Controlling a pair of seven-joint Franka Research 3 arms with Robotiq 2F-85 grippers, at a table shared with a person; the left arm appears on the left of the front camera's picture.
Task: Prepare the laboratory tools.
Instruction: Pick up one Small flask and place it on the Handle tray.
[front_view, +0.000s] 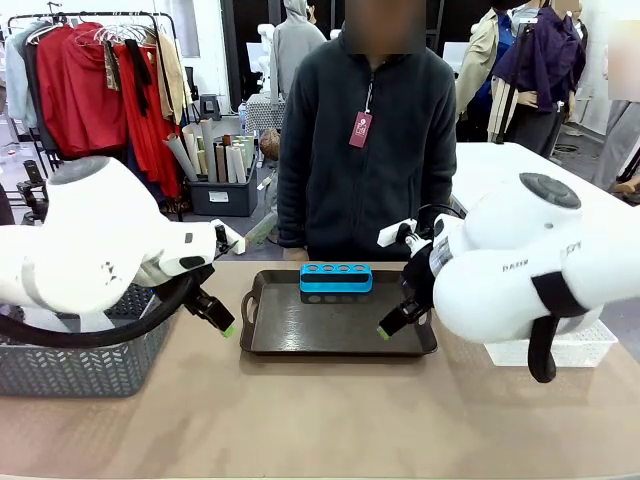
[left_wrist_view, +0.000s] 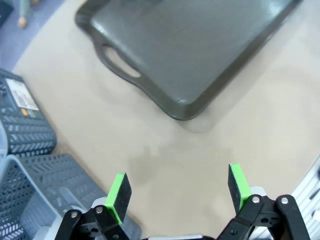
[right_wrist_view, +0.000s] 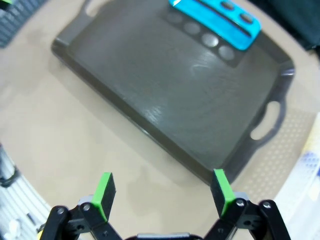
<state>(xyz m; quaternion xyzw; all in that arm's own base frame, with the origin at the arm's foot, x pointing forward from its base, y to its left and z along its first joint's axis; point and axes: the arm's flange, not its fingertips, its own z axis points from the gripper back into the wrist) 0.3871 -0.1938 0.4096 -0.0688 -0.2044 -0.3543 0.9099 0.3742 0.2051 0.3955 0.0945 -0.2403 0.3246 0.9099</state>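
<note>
Small blue four-hole rack (front_view: 336, 278) is sitting on the dark grey tray (front_view: 300, 335), right up against the tray's far rim and roughly in the middle of it. Heads up on what you can't really see: in the right wrist view the rack (right_wrist_view: 220, 17) is chopped off by the top edge of the picture, so only part of it shows there, with a blurry reflection of its holes on the tray (right_wrist_view: 165, 95) floor. From the front, each gripper is in plain sight below its own big white arm, with a green pad tip showing on the left gripper (front_view: 222, 320) and on the right gripper (front_view: 392, 325). The grey mesh basket (front_view: 80, 365) at the left is half covered by the left arm, and the white lattice bin (front_view: 590, 345) at the right is mostly behind the right arm. The rack's long axis runs left to right, parallel to the tray's far rim, with the holes facing up. Wrist views sort out the grippers: the left gripper (left_wrist_view: 180, 192) has its pads spread wide with just bare table between them, near the tray's (left_wrist_view: 200, 50) left handle. The right gripper (right_wrist_view: 162, 187) is likewise spread wide on nothing, by the tray's near right corner. A person (front_view: 365, 150) stands at the far side.
</note>
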